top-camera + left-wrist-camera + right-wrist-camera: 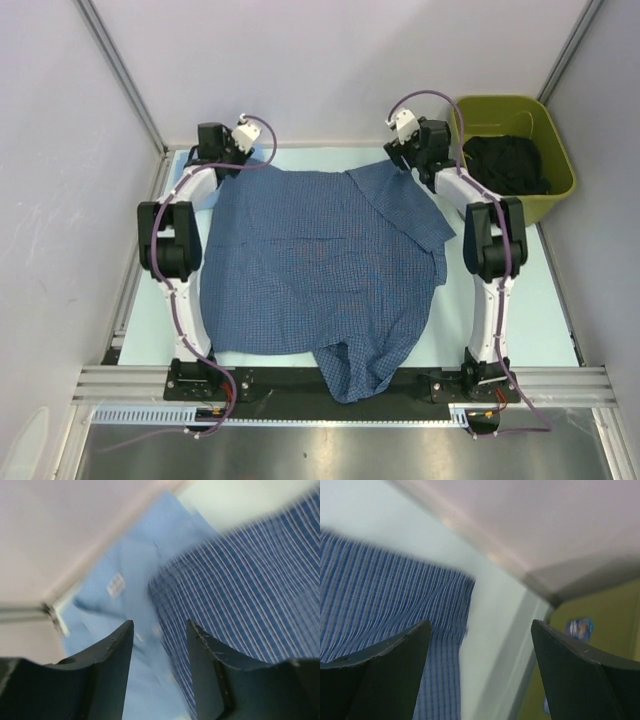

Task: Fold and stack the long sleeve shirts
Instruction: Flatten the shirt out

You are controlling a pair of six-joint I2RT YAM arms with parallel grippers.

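A blue checked shirt [320, 265] lies spread flat across the table [545, 300], apparently laid out for folding, while the left gripper [160, 630] and right gripper [480, 630] hover at its far corners, jaws apart and empty.

soft even light, wrist views perhaps motion-blurred

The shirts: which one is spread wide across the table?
The checked medium blue shirt; the plain pale blue shirt only shows beside its edge in the left wrist view.
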